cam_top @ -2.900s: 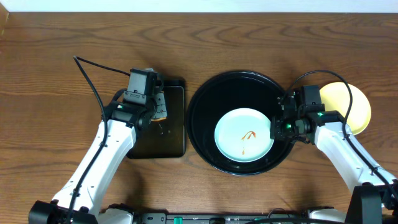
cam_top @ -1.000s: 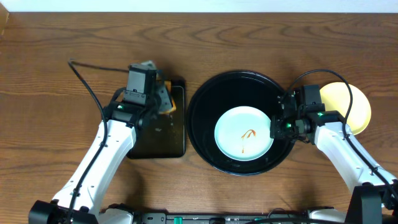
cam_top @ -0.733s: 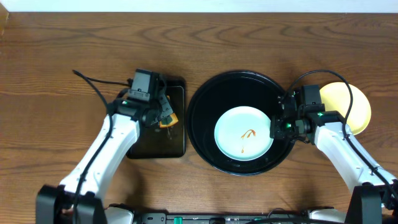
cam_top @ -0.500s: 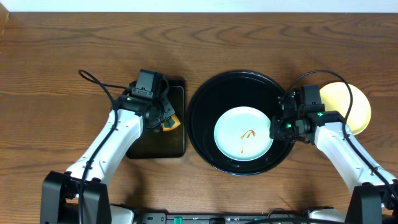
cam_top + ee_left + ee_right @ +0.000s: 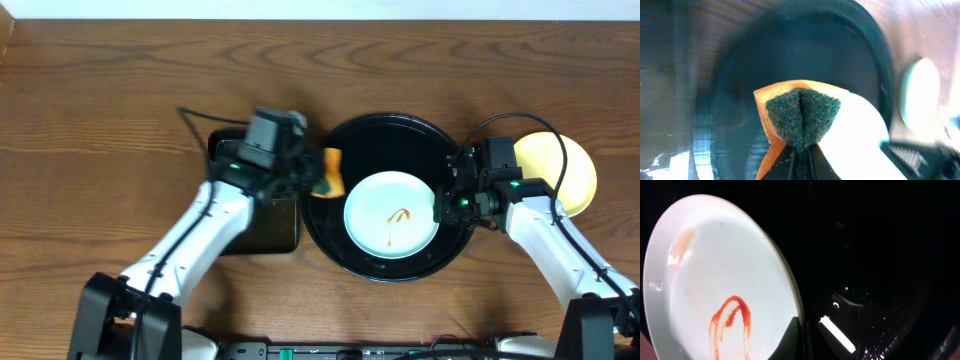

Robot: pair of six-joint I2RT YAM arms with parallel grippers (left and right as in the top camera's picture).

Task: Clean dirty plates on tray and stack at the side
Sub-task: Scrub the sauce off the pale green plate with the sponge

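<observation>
The mint-blue plate (image 5: 392, 215) lies in the black tray (image 5: 385, 118), its rim pinched by the right gripper (image 5: 447, 205), so the left gripper (image 5: 318, 180), clamped on the sponge (image 5: 331, 176), should press flat and sweep across the sauce squiggle (image 5: 399, 218).

Brown wooden table (image 5: 90, 90), round black tray (image 5: 385, 138), rectangular black tray (image 5: 272, 226), yellow plate (image 5: 577, 170) at right.

The left gripper (image 5: 313, 183) has left the small rectangular tray (image 5: 275, 228) and swung right to the left rim of the round black tray (image 5: 385, 120). The sponge (image 5: 330, 175), earlier down at that rectangular tray, now hangs folded and pinched in its jaws, just beside the mint-blue plate (image 5: 392, 215).
</observation>
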